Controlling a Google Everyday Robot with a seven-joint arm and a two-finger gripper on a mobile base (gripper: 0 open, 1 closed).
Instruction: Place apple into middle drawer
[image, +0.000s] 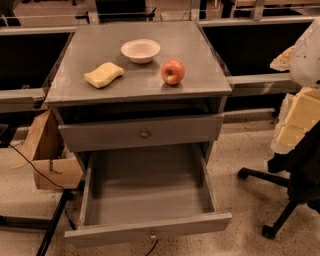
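Open middle drawer (150, 231), apple (172, 72) beside bowl (141, 56) above; gripper partly seen.

One view only. I look from high up in front of the cabinet (200, 57), pitched steeply down, medium-close. Its top sits toward 12 o'clock; the pulled-out middle drawer (150, 231) is at 6, nearest my lens. A pale arm section (307, 50) crowds the 3 o'clock edge; the gripper is partly in frame.
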